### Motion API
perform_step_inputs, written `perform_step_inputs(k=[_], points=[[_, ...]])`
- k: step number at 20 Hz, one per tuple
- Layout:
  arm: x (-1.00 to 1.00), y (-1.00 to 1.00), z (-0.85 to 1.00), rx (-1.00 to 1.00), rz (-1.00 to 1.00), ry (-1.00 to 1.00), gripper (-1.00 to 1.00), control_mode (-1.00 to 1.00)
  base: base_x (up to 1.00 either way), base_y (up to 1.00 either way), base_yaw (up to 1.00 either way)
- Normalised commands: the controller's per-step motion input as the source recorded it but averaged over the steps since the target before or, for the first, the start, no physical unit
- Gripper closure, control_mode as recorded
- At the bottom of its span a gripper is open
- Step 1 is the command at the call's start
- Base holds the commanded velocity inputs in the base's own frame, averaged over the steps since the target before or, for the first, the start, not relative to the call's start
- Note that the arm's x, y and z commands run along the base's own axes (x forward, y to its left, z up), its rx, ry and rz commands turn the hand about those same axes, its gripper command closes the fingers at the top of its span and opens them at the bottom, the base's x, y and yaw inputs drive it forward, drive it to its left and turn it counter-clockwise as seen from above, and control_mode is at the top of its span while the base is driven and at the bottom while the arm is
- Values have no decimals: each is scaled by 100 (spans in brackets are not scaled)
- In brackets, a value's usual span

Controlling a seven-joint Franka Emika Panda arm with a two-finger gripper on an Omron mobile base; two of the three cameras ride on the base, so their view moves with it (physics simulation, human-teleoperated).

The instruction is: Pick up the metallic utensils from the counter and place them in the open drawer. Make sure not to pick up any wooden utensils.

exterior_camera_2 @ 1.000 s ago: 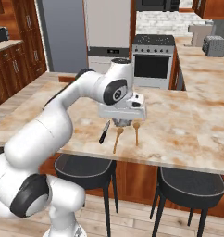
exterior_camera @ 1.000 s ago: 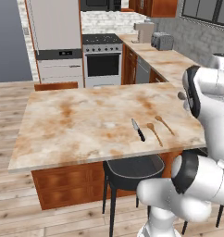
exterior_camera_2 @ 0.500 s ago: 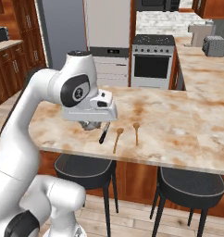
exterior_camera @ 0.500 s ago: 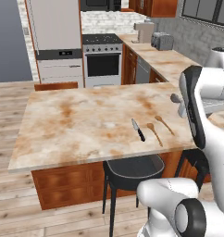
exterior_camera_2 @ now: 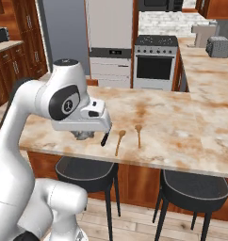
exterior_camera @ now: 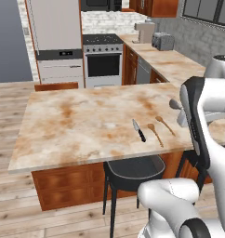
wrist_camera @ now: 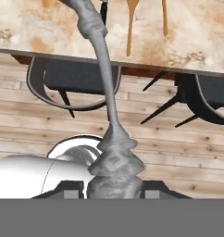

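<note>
My gripper [wrist_camera: 113, 187] is shut on the thick end of a grey metal utensil [wrist_camera: 101, 69]. Its slim shaft runs away from the hand toward the counter's near edge [wrist_camera: 132, 62]. In the left base view the utensil's grey bowl [exterior_camera: 174, 104] pokes out beside my forearm. The black-handled knife [exterior_camera: 139, 130] lies on the beige marbled counter [exterior_camera: 77, 121], its handle also showing under my hand [exterior_camera_2: 105, 138]. Two tan wooden spoons [exterior_camera: 155, 133] [exterior_camera: 165, 125] lie just right of the knife. A reddish-brown wooden strip, apparently the drawer [exterior_camera: 56, 86], juts out past the counter's far edge.
Two black bar stools [exterior_camera_2: 85, 169] [exterior_camera_2: 193, 186] stand under the counter's near edge. A stove [exterior_camera: 102, 60] and a fridge [exterior_camera: 54, 32] line the back wall. A second counter [exterior_camera: 172, 62] with a toaster runs along the right.
The arm has swung from above the utensils back toward the counter's near edge, leftward in the right base view, still holding the grey utensil. Knife and wooden spoons have not moved.
</note>
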Motion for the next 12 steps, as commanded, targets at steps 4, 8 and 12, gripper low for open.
perform_step_inputs(k=[4,8,12], points=[[0,0,0,0,0,0,100,-100,0,0,0],[0,0,0,0,0,0,100,100,-58,28,22],[0,0,0,0,0,0,100,100,-50,82,63]])
